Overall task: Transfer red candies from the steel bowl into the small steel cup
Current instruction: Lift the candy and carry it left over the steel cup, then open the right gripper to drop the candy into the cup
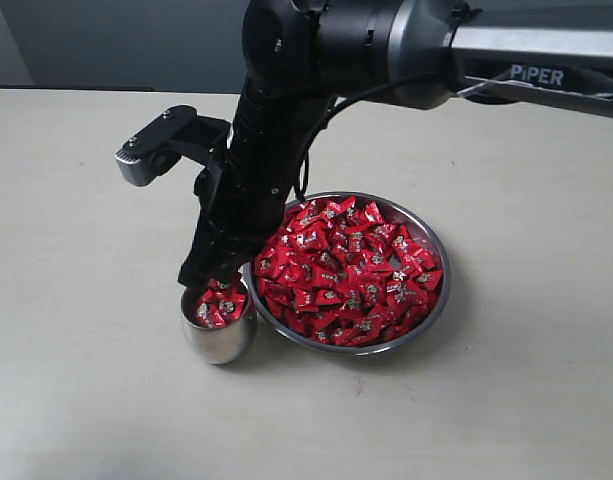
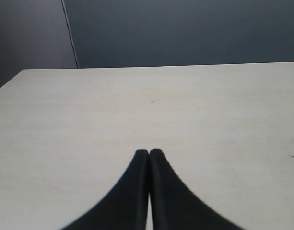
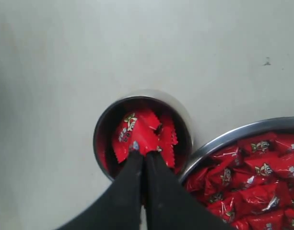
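Observation:
The steel bowl (image 1: 378, 349) (image 3: 233, 136) holds a heap of red candies (image 1: 351, 270) (image 3: 252, 177). Touching its left side stands the small steel cup (image 1: 222, 345) (image 3: 96, 139), with several red candies (image 1: 218, 305) inside. My right gripper (image 1: 214, 278) (image 3: 144, 154) reaches down over the cup's mouth, shut on a red candy (image 3: 137, 132) pinched at its tips just above the ones in the cup. My left gripper (image 2: 148, 152) is shut with nothing in it, over bare table, and does not show in the exterior view.
The beige table (image 2: 151, 100) stretches on all sides of bowl and cup. The right arm's wrist camera (image 1: 151, 150) sticks out to the left above the cup. A dark wall (image 2: 185, 28) stands behind the table's far edge.

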